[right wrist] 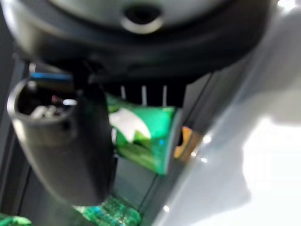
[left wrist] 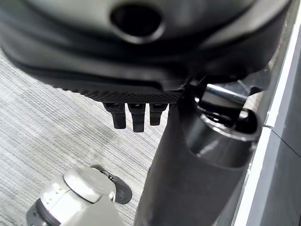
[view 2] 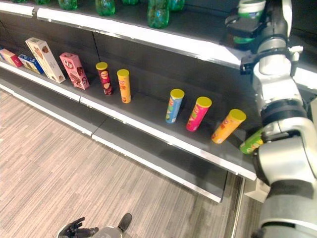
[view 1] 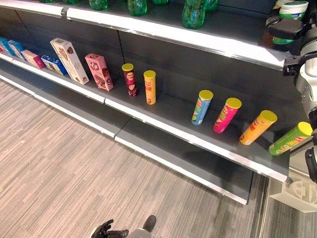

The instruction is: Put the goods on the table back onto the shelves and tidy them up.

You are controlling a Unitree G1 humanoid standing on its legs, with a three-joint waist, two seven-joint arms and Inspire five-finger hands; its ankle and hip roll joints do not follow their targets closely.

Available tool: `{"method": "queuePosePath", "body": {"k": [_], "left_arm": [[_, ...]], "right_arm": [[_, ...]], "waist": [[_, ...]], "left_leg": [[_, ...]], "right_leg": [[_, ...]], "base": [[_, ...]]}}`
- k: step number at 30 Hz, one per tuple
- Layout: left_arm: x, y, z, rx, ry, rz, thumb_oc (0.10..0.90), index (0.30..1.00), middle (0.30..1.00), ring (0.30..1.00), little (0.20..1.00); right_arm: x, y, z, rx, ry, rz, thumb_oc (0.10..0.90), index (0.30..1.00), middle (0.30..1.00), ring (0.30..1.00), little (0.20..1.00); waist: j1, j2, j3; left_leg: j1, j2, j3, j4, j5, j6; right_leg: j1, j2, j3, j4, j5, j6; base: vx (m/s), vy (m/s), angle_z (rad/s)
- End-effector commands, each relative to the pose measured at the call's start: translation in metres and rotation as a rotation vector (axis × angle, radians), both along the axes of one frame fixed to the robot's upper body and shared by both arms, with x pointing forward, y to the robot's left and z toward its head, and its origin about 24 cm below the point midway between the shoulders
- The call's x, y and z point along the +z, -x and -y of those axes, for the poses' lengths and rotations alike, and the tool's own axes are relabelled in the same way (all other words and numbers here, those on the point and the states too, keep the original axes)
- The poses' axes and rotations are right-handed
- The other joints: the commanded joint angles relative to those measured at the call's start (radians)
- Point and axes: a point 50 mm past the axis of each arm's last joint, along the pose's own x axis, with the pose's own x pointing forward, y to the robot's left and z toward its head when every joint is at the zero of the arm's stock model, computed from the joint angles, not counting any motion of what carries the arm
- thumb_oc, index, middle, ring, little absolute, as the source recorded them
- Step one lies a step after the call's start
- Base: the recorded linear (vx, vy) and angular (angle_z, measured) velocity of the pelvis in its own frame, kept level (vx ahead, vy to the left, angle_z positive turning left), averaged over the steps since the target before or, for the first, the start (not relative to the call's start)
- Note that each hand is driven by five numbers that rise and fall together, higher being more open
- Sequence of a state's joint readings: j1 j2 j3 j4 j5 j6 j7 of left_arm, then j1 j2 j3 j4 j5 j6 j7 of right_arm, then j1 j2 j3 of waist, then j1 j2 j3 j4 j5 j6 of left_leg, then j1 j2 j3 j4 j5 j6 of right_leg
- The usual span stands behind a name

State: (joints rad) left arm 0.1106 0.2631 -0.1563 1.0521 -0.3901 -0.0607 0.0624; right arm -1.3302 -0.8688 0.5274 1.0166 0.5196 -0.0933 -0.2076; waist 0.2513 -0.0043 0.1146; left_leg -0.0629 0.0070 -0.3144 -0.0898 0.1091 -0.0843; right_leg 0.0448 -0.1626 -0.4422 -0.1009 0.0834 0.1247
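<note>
At six o'clock, low over the floor (view 1: pixel 59 163), the left hand (view 1: pixel 106 230) is seen with fingers loosely curled and nothing held. Further on, on the middle shelf (view 1: pixel 163 106), boxes (view 1: pixel 69 60) are ranged at ten o'clock, two upright cans (view 1: pixel 149 87) stand at twelve, and four cans (view 1: pixel 226 115) stand at two to three o'clock. Farthest, at one o'clock by the upper shelf (view 1: pixel 173 34), a green-and-white tub (view 2: pixel 250 12) is gripped by the fingers of the right hand (view 2: pixel 247 27), beside green bottles (view 1: pixel 193 13).
</note>
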Motion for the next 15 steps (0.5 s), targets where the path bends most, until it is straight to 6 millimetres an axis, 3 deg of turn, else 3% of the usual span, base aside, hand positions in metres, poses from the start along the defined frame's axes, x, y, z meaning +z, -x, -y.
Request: {"method": "queuePosePath", "body": {"k": [1,6,7,8,10,11,15], "left_arm": [[0.010,-0.015,-0.023,-0.059,-0.098,0.032,0.800,0.900,0.900,0.900,0.900],[0.010,-0.015,-0.023,-0.053,-0.096,0.034,0.800,0.900,0.900,0.900,0.900],[0.010,-0.014,-0.022,-0.055,-0.095,0.032,0.800,0.900,0.900,0.900,0.900],[0.010,-0.014,-0.022,-0.056,-0.095,0.031,0.800,0.900,0.900,0.900,0.900],[0.009,-0.012,-0.022,-0.051,-0.097,0.023,0.800,0.900,0.900,0.900,0.900],[0.009,-0.012,-0.022,-0.051,-0.097,0.023,0.800,0.900,0.900,0.900,0.900],[0.008,-0.010,-0.023,-0.045,-0.099,0.013,0.800,0.900,0.900,0.900,0.900]], "right_arm": [[0.075,0.020,-0.024,0.093,-0.015,0.290,0.400,0.300,0.300,0.300,0.300],[0.062,0.013,-0.025,0.101,-0.047,0.264,0.400,0.300,0.300,0.300,0.300],[0.061,0.013,-0.025,0.098,-0.048,0.260,0.573,0.559,0.559,0.559,0.559],[0.061,0.013,-0.024,0.093,-0.048,0.258,0.657,0.686,0.686,0.686,0.686],[0.061,0.013,-0.024,0.086,-0.040,0.257,0.775,0.862,0.862,0.862,0.862],[0.061,0.013,-0.024,0.086,-0.040,0.257,0.800,0.900,0.900,0.900,0.900],[0.061,0.013,-0.024,0.083,-0.034,0.254,0.800,0.900,0.900,0.900,0.900]], "waist": [[0.021,-0.060,-0.018],[0.023,-0.056,-0.013],[0.024,-0.056,-0.012],[0.023,-0.056,-0.011],[0.021,-0.055,-0.009],[0.021,-0.055,-0.009],[0.017,-0.056,-0.009]], "left_leg": [[0.044,0.004,0.085,0.002,-0.109,-0.035],[0.040,0.005,0.086,0.002,-0.107,-0.034],[0.039,0.005,0.087,0.002,-0.107,-0.034],[0.038,0.005,0.088,0.002,-0.107,-0.034],[0.036,0.005,0.091,0.002,-0.107,-0.033],[0.036,0.005,0.091,0.002,-0.107,-0.033],[0.037,0.005,0.092,0.002,-0.110,-0.032]], "right_leg": [[0.100,-0.031,0.029,0.014,-0.085,0.067],[0.096,-0.032,0.025,0.014,-0.087,0.068],[0.094,-0.032,0.027,0.014,-0.086,0.068],[0.092,-0.033,0.028,0.014,-0.085,0.069],[0.087,-0.034,0.029,0.014,-0.084,0.069],[0.087,-0.034,0.029,0.014,-0.084,0.069],[0.087,-0.035,0.034,0.014,-0.084,0.067]], "base": [[-0.01,0.009,-0.06],[0.00,0.003,-0.01],[0.00,0.000,0.00],[0.00,0.000,0.00],[0.00,0.000,0.00],[0.00,0.000,0.00],[0.00,0.000,0.00]]}}
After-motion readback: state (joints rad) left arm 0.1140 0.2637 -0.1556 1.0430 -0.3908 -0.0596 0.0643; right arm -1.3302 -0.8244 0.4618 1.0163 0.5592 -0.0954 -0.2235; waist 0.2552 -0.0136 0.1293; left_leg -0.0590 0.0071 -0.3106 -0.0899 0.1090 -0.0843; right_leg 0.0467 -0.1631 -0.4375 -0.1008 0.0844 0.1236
